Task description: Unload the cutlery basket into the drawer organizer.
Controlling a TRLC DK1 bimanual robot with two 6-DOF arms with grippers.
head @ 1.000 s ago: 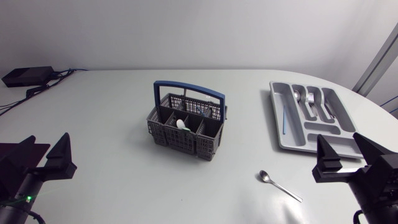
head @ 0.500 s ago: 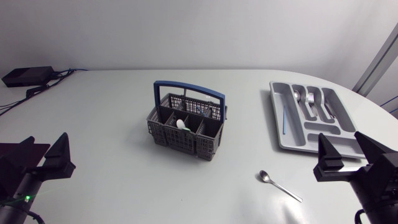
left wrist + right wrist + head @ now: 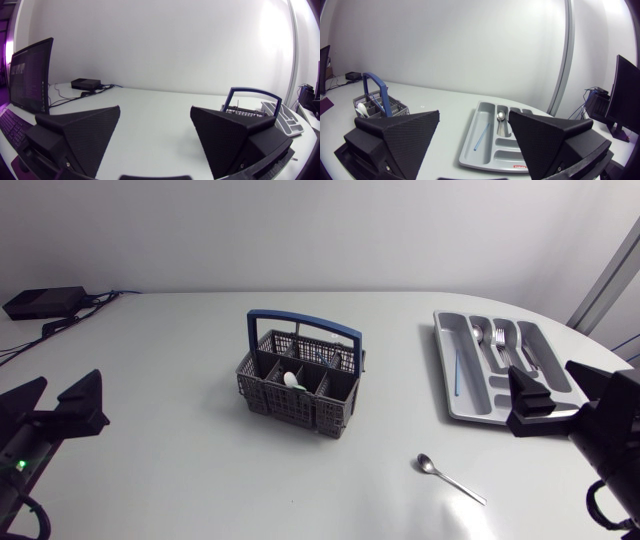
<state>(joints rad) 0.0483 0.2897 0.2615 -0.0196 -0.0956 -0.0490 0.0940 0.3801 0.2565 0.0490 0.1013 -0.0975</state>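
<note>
White, glossy surface (image 3: 180, 360) seen from above, with both arms moving above its near edge.

Nearest, at left, the left end effector (image 3: 155, 111) has its wedge fingers spread wide and nothing between them. At right, the right end effector (image 3: 474, 114) is likewise spread and empty, just near of the organizer.

Between them, right of centre, a metal spoon (image 3: 450, 477) lies flat on the surface, bowl toward the basket and apart from everything else.

Farther back, at centre, the grey cutlery basket (image 3: 298, 385) stands upright with its blue handle raised. A white utensil (image 3: 290, 380) shows in one middle compartment; its type cannot be told.

Far right, the grey drawer organizer (image 3: 470, 412) holds forks (image 3: 505, 345), a second spoon (image 3: 480, 335) and a thin blue stick (image 3: 457, 370) in its lengthwise slots.

Risks, as judged:
- The flat spoon offers little height, so broad fingers may push it across the smooth surface instead of gripping it.
- The basket looks light; a utensil snagging on its mesh could drag or tip it.
- A tilted release could leave a piece straddling an organizer divider.
</note>
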